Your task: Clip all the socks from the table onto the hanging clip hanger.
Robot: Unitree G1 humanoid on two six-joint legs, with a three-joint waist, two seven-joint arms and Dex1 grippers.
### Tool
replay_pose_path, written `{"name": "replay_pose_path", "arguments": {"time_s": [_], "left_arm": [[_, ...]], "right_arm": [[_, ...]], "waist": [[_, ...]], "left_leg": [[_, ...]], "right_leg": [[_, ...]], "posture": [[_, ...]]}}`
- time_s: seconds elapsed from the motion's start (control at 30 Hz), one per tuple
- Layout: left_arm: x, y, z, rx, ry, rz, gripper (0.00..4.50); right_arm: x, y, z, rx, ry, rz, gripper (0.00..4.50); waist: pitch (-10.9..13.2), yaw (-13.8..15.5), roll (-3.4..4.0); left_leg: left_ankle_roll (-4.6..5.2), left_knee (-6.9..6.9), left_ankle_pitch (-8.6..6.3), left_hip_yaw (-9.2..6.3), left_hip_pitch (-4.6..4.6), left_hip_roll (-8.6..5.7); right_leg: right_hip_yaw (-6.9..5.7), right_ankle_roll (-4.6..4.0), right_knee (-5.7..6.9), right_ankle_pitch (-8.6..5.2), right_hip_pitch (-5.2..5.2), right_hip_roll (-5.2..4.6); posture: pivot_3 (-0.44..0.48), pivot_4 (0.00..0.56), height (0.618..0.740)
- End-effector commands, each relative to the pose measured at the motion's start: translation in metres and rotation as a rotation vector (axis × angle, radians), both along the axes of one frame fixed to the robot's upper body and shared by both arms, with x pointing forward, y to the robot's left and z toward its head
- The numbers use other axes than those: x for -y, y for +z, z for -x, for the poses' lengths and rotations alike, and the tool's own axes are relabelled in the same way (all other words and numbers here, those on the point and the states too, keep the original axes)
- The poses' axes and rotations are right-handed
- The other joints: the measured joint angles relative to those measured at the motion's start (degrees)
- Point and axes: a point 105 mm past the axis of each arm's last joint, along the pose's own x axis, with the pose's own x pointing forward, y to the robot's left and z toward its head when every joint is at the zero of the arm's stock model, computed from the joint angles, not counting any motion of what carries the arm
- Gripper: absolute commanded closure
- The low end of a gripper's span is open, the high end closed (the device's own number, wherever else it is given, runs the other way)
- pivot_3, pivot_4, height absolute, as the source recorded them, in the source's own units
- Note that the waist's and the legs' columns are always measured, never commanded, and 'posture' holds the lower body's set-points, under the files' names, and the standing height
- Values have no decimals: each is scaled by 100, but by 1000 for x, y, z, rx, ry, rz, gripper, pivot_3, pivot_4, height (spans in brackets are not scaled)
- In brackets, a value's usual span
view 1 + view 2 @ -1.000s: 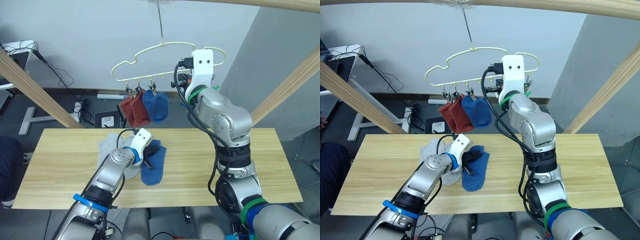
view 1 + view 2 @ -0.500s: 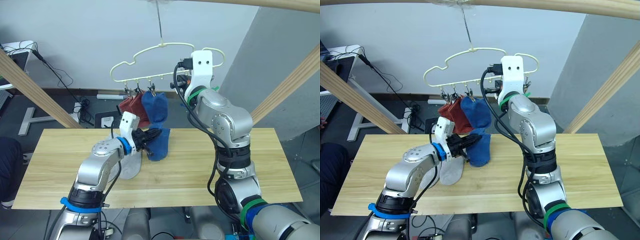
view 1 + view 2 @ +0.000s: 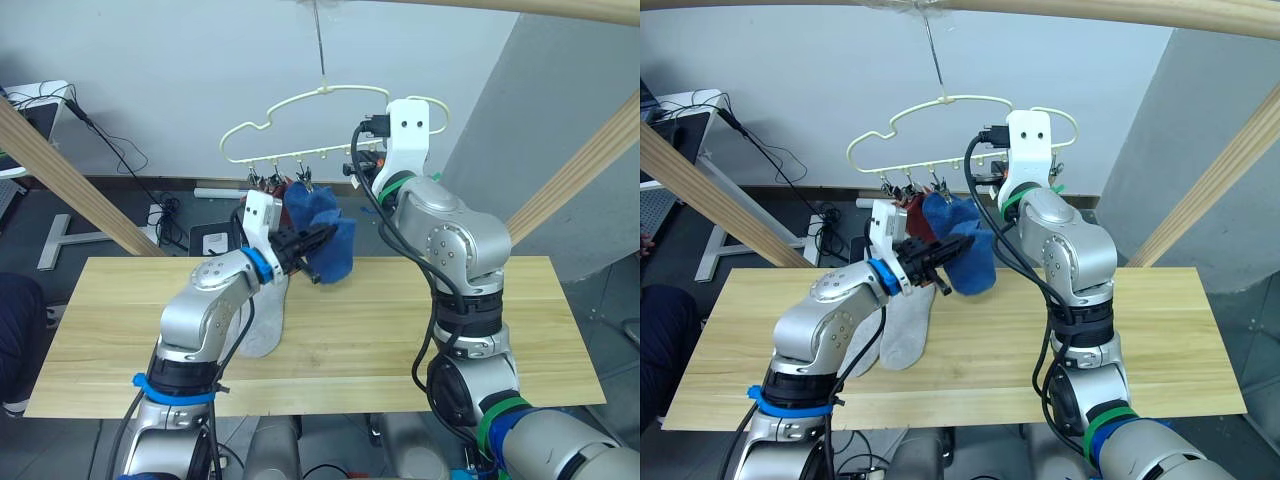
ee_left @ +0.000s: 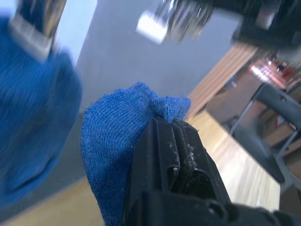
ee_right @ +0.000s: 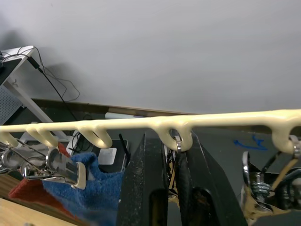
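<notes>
Left gripper [image 3: 952, 249]: your two black fingers are clamped on a crumpled blue knit ankle sock [image 3: 975, 262], lifted clear of the tabletop and held just below the hanger's clips.
Left wrist view: here you get what the eye views don't, the sock's cuff [image 4: 141, 117] bunched and pinched at your fingertips, with the hung blue sock [image 4: 33, 117] blurred close beside it and a metal clip [image 4: 160, 21] overhead.
Right gripper [image 5: 164, 155]: raised to the straight bar of the thin pale yellow cloud-outlined wire hanger [image 3: 300, 100]; your fingers stand slightly apart, either side of the wire ring under one yellow loop [image 5: 176, 136], gripping the hanger.
Right wrist view: you see the bar's row of loops from close up, and a metal clip [image 5: 63, 165] biting the hung blue sock [image 5: 89, 188], with rust red fabric [image 5: 28, 190] beyond it.
On the hanger: one blue sock [image 3: 303, 208] and rust red socks [image 3: 283, 192] hang from the clips on your left half of the bar; how many red ones, you cannot tell.
On the table: light grey knit socks [image 3: 902, 325] lie on the long pale wood plank table [image 3: 540, 320], overlapping, below your left forearm.
Open room: the tabletop's right half and both long edges are bare; pale wooden beams [image 3: 570, 170] slant on each side of the hanger.
</notes>
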Motion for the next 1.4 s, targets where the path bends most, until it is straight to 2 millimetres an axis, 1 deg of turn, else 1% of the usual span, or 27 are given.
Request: {"name": "replay_pose_path", "arguments": {"time_s": [0.03,0.33,0.6,0.9,1.1,1.4], "left_arm": [[6,13,-2,60,-3,23,4457],[14,11,-12,82,4,15,4457],[19,12,-15,102,-3,15,4457],[29,24,-19,134,-19,38,4457],[34,27,-21,144,-26,43,4457],[32,29,-21,153,-17,54,4457]], "right_arm": [[-2,24,8,74,24,-38,4500],[-3,25,9,73,23,-42,4500],[-3,26,9,74,17,-44,4500],[-2,25,8,71,11,-48,4500],[-2,25,8,70,9,-51,4500],[-2,25,8,68,6,-53,4500]], "waist": [[0,-9,0],[0,-47,0],[0,-63,0],[0,-66,0],[1,-67,0],[1,-71,0]], "left_leg": [[0,0,0,-1,0,0],[0,1,0,-1,0,0],[0,0,0,-1,-1,-1],[0,0,0,-1,-2,-1],[0,0,0,-1,-2,-1],[0,-1,0,-1,-2,-2]], "right_leg": [[-1,0,0,0,0,0],[-2,0,1,0,0,0],[-1,1,-1,-1,0,0],[-1,2,-1,-1,0,0],[-1,2,-1,-1,0,0],[0,3,-3,-2,-1,0]], "posture": [[-159,303,740],[-172,300,740],[-179,301,740],[-183,303,740],[-183,303,740],[-185,305,740]]}}
